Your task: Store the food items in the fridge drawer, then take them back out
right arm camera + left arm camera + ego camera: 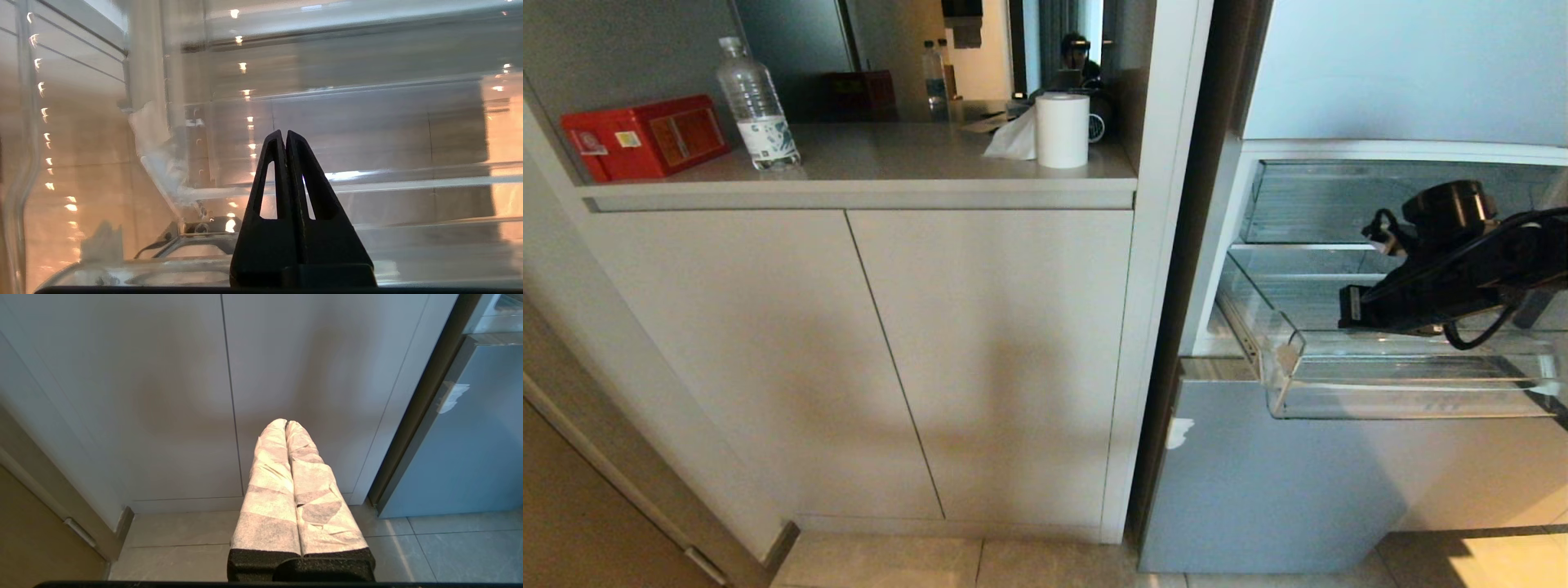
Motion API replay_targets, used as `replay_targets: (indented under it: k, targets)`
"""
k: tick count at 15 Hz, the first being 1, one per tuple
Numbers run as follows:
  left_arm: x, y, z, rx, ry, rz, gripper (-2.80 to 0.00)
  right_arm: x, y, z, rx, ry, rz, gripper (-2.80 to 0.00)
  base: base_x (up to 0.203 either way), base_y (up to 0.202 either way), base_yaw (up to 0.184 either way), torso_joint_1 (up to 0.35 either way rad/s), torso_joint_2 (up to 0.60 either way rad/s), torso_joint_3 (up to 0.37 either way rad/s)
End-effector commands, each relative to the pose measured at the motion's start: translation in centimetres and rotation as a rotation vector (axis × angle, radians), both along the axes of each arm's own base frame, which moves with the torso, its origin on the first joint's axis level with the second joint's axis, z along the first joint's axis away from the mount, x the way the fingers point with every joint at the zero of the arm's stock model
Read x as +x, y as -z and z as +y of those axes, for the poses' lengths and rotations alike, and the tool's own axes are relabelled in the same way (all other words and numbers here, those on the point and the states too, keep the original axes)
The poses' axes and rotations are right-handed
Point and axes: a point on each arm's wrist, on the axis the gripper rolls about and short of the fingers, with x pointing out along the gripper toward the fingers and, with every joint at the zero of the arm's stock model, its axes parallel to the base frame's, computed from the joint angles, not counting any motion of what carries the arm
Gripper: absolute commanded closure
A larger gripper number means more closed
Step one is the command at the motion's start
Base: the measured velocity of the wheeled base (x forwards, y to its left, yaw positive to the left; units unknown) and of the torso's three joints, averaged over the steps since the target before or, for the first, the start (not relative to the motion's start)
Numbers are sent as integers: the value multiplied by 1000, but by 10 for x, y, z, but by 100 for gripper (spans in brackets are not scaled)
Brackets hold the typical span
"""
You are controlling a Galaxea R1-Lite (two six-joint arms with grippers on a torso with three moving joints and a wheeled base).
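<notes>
The wide, shallow clear plastic fridge drawer [1405, 384] with its ribbed floor stands pulled out of the open fridge, above the pale blue lower door [1258, 482]. The right claw [1349, 308] hangs over the drawer's left half, its black fingers pressed tight together with nothing between them; the right wrist view shows only clear walls and reflections around them. The left claw [286, 424], wrapped in white fabric, is also pinched closed and empty, parked low in front of the beige cabinet doors [890, 359].

No food item shows in any view: the drawer floor, as far as it can be seen, holds none, and the desk [915, 159] to the left carries only a red box [645, 135], a clear water bottle [757, 106] and a white paper roll [1062, 129]. So the stage is hard to judge: either storing has not begun or the removal is already over. The open drawer would still need closing.
</notes>
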Motion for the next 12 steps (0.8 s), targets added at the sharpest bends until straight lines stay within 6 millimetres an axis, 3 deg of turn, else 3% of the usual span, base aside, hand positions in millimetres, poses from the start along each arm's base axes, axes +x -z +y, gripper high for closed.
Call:
replay_targets:
  k: [1,3,6,9,12]
  targets:
    - [0,0,0,0,0,3,0,-10,-23,-6,19,9,-83,0,0,0,0,0,0,0]
    - [0,0,0,0,0,3,0,-14,-40,-6,52,19,-182,0,0,0,0,0,0,0]
    - [0,0,0,0,0,3,0,-45,-83,-2,80,15,-323,0,0,0,0,0,0,0]
    - [0,0,0,0,0,3,0,-108,-115,4,76,0,-405,0,0,0,0,0,0,0]
    - [0,0,0,0,0,3,0,-190,-131,13,69,-40,-496,0,0,0,0,0,0,0]
